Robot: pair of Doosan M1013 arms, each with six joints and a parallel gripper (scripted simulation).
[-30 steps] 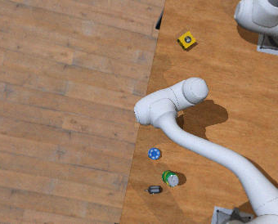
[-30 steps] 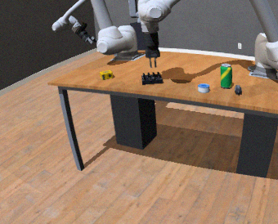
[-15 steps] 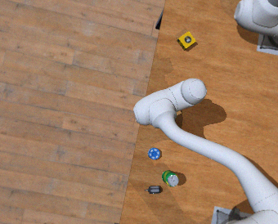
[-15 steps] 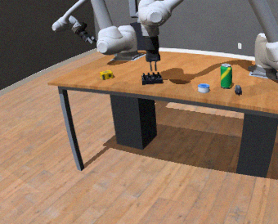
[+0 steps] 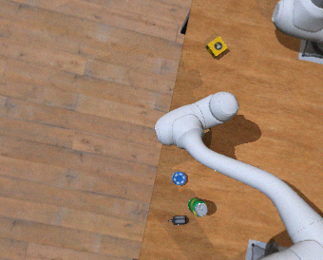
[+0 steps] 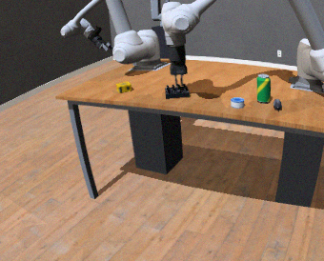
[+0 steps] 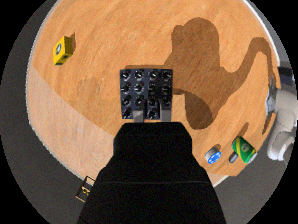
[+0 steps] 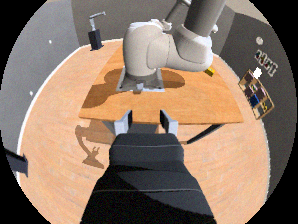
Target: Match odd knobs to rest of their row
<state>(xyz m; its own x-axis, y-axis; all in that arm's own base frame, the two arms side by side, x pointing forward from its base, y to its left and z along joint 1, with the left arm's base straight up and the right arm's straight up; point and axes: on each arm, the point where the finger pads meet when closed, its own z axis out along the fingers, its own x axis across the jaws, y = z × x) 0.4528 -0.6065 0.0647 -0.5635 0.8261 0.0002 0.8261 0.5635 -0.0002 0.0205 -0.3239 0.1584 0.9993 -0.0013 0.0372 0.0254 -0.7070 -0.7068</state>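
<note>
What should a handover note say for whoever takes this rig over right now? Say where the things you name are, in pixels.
Left gripper (image 6: 179, 86) (image 7: 152, 116): fingers part open, empty, just above the knob box (image 6: 177, 91) (image 7: 146, 82).
Right gripper (image 6: 108, 48) (image 8: 146, 121): wide open, empty, away from the box.
Done: cannot be confirmed; the knob marks are too small to read.
Left: check each row, turn any odd knob to match, leave the others at their present marks.

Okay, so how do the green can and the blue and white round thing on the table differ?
The green can stands taller, while the blue and white round thing is low and squat. The can is green with a yellow band; the round thing has a blue top with pale marks and a whitish side. Both are round and rest on the table, outside either gripper.
</note>
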